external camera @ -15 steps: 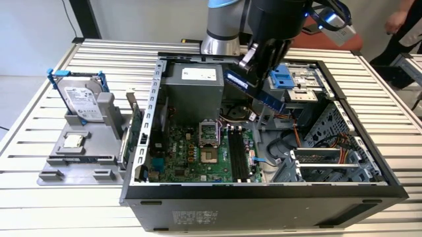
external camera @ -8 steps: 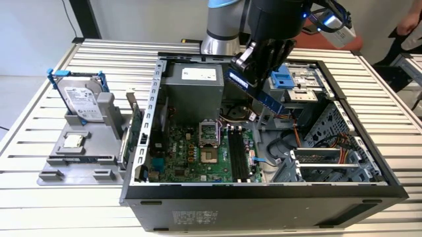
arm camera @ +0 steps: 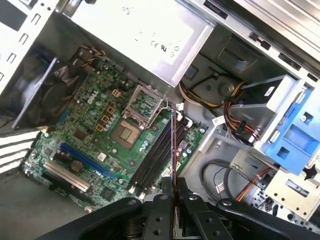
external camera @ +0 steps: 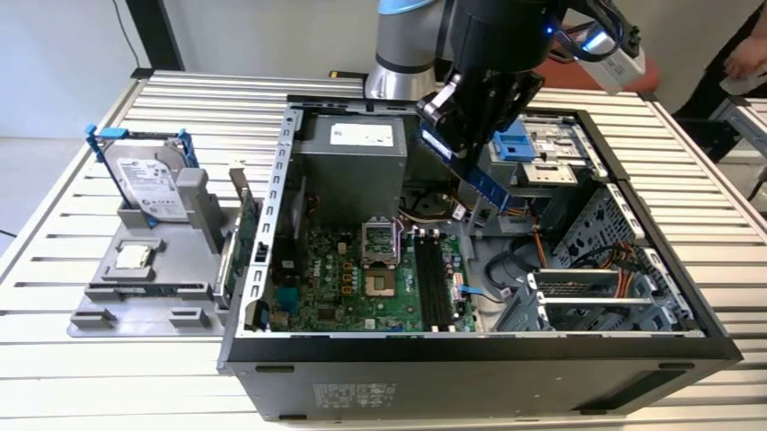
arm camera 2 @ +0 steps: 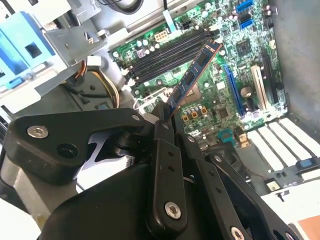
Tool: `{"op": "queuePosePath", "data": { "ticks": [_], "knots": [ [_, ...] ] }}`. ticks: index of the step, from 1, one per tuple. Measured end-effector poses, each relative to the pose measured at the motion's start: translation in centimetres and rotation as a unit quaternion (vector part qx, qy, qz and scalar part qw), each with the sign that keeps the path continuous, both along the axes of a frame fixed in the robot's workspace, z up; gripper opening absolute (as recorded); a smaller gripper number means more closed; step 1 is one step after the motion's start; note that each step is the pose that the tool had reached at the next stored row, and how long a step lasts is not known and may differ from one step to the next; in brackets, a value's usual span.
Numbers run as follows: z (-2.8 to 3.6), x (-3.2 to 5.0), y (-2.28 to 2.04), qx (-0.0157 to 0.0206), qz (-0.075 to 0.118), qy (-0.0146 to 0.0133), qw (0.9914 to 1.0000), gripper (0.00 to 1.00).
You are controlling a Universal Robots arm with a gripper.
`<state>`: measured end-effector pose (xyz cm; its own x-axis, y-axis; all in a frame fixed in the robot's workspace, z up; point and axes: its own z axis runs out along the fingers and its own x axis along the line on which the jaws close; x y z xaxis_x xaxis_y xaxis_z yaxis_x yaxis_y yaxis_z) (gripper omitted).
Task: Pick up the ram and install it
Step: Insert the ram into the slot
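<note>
My gripper [external camera: 468, 135] hangs over the open computer case [external camera: 480, 346], shut on the ram [external camera: 489, 184], a thin dark strip that slants down from the fingers. In the second wrist view the ram [arm camera 2: 192, 75] reaches out from the gripper [arm camera 2: 162, 119] towards the motherboard, its chips showing. In the first wrist view the ram [arm camera: 173, 145] is edge-on, rising from the gripper [arm camera: 172, 187] and turned at an angle to the black memory slots [arm camera: 155, 155]. The ram is still above the slots [external camera: 432, 278], not touching them.
Inside the case are a grey power supply [external camera: 354, 153], the processor socket [external camera: 380, 242], cables and a blue drive bracket [external camera: 515, 144]. A hard drive in a blue frame [external camera: 150, 184] stands on a grey holder at the exterior view's left, next to a green card [external camera: 246, 233]. A person's hand [external camera: 749, 58] shows at the far right.
</note>
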<state>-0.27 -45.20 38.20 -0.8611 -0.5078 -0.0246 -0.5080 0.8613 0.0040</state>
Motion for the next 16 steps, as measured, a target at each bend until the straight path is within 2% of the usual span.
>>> {"op": "queuePosePath", "data": {
  "ticks": [3, 7, 16],
  "knots": [
    [0.0, 0.0, 0.0, 0.0, -0.019, 0.0, 0.99982, 0.0],
    [0.0, 0.0, 0.0, 0.0, -0.042, 0.0, 0.9991, 0.0],
    [0.0, 0.0, 0.0, 0.0, -0.086, 0.0, 0.99625, 0.0]
  ]
}}
